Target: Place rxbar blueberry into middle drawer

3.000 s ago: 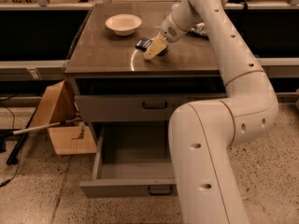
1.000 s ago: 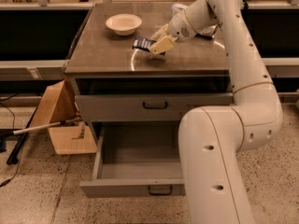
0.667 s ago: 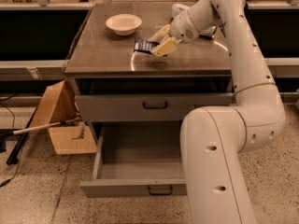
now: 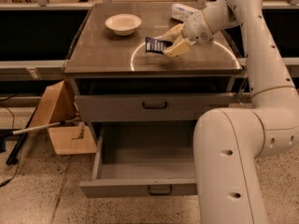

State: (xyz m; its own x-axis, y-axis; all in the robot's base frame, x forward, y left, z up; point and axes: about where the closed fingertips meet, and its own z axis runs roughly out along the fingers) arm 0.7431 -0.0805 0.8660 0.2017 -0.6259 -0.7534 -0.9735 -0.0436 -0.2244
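My gripper is over the middle of the cabinet top and is shut on the rxbar blueberry, a small dark blue bar with pale print that sticks out to the left of the fingers, lifted a little above the surface. The middle drawer is pulled wide open below, its plain grey tray bare and a small loop handle at its front's centre. My white arm covers the drawer's right part.
A white bowl sits at the back left of the cabinet top. A clear plastic bottle lies at the back right. The upper drawer with a dark handle is shut. A cardboard box stands on the floor to the left.
My gripper has lifted the blue bar off the cabinet top and carried it slightly right. The drawer and bowl have not moved.
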